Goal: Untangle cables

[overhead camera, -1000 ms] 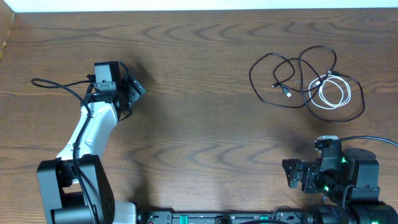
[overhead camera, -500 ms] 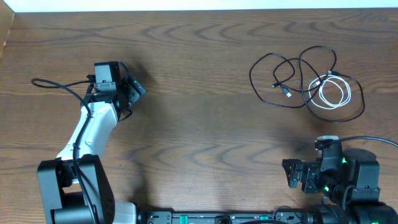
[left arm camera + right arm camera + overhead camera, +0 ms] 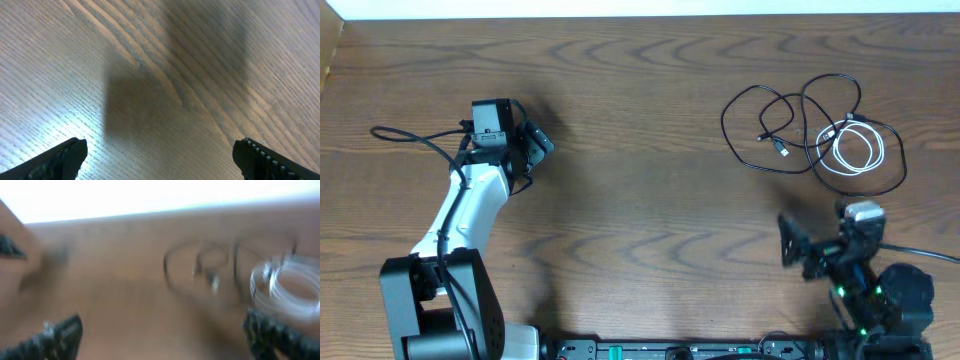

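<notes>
Black jaws gape wide, touching nothing.

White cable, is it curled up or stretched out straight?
Curled up. The white cable lies in small round loops, tangled over the black cable.

place: robotics lab | evidence: wood table (image 3: 640, 150), mounted arm (image 3: 470, 205)

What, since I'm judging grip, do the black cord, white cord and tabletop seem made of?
Black cord: likely matte rubbery plastic sheath; it bends in loose loops. White cord: glossier plastic, bright along its tight coil. Tabletop: wood or wood-look laminate, dark grain streaks, faint sheen.
</notes>
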`<action>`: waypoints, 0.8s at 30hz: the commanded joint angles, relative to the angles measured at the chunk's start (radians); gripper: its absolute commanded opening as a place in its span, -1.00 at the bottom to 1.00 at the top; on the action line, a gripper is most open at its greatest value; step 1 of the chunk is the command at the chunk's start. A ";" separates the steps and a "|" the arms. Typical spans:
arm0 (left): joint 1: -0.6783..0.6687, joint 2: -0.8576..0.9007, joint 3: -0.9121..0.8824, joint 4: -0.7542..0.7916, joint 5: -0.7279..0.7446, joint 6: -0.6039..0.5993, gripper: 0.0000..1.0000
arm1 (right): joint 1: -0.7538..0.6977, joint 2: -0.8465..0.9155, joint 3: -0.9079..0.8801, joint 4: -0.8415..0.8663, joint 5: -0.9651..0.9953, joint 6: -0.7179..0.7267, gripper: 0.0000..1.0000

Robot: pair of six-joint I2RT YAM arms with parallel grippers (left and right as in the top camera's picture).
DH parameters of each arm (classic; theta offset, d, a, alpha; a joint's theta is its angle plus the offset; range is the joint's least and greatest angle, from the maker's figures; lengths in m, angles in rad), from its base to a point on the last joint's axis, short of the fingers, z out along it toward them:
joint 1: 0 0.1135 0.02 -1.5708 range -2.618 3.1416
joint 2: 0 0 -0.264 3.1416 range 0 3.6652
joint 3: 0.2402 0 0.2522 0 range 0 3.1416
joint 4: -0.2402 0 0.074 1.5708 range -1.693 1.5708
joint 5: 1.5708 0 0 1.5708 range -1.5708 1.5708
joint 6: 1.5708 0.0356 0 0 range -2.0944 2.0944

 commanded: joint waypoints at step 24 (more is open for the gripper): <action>0.003 0.003 -0.006 -0.003 -0.005 0.006 0.95 | -0.045 -0.208 -0.355 0.503 -0.005 0.006 0.98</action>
